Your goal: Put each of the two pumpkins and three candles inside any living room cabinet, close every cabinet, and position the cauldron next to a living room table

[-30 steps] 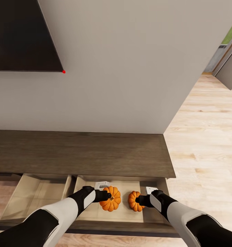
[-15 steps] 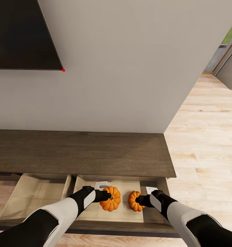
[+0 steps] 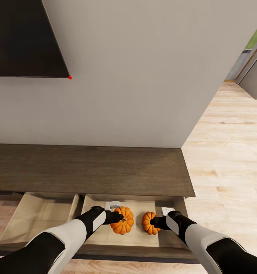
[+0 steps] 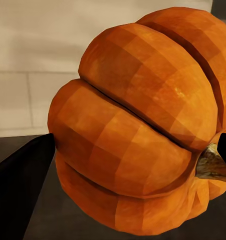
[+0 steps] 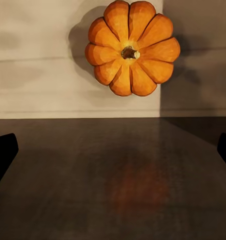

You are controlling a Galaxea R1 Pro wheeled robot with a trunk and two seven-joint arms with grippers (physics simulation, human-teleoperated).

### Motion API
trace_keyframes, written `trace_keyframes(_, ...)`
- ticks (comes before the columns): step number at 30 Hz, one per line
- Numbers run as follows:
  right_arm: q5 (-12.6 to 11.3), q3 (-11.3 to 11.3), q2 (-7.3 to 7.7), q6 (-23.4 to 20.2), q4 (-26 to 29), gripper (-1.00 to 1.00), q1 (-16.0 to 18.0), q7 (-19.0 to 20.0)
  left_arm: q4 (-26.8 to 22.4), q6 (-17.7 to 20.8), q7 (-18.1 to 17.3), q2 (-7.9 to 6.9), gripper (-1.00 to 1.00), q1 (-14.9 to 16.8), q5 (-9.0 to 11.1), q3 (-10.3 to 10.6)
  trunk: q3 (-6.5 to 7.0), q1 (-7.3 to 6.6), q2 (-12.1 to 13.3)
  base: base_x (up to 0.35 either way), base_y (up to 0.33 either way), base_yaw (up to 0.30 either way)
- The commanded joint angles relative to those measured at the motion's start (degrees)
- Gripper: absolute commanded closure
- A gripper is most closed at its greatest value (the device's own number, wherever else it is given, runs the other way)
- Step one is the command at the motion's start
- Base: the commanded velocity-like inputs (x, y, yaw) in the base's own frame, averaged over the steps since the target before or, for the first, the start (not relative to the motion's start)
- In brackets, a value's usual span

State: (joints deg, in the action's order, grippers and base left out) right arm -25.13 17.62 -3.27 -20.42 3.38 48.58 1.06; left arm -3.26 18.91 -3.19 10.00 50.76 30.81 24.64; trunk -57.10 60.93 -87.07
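The cabinet [image 3: 90, 169] stands against the wall with two drawers pulled out. Both pumpkins are over the right drawer [image 3: 105, 234]. My left gripper [image 3: 120, 218] is shut on the left pumpkin [image 3: 125, 225]. In the left wrist view this pumpkin [image 4: 138, 135] sits between the two dark fingertips [image 4: 27, 175] of the left gripper [image 4: 135, 142], touching both. The right pumpkin [image 3: 147, 224] lies stem-up on the beige drawer floor; in the right wrist view that pumpkin [image 5: 132, 47] is free. My right gripper [image 3: 153, 222] [image 5: 113, 145] stands open just beside it.
The left drawer [image 3: 37, 217] is open with a bare beige inside. A dark TV screen [image 3: 22, 38] hangs on the wall above the cabinet. Light wooden floor [image 3: 227, 152] stretches to the right, towards a doorway at the far right.
The view shifted very slightly at first. Both arms and both pumpkins have stayed where they were.
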Motion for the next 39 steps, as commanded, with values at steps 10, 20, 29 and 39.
trace_keyframes(10, -0.3, 0.5, 0.02, -0.2, 0.0, -1.00, 0.0, 0.1, 0.0, 0.2, 0.0, 0.00, 1.00, 0.0, 0.4, 0.4, -0.03, 0.00, 0.0, 0.000, 0.000, 0.000)
trace_keyframes(20, -0.4, 0.5, 0.02, -0.2, 0.0, -1.00, 0.0, 0.1, 0.0, 0.2, 0.0, 0.00, 1.00, 0.0, 0.4, 0.4, -0.03, 0.00, 0.0, 0.000, 0.000, 0.000)
trace_keyframes(29, -0.4, 0.5, 0.02, -0.2, 0.0, -1.00, 0.0, 0.1, 0.0, 0.2, 0.0, 0.00, 1.00, 0.0, 0.4, 0.4, -0.03, 0.00, 0.0, 0.000, 0.000, 0.000)
trace_keyframes(39, -0.4, 0.5, 0.02, -0.2, 0.0, -1.00, 0.0, 0.1, 0.0, 0.2, -0.1, 0.00, -1.00, 0.0, 0.4, 0.4, -0.03, 0.00, 0.0, 0.000, 0.000, 0.000)
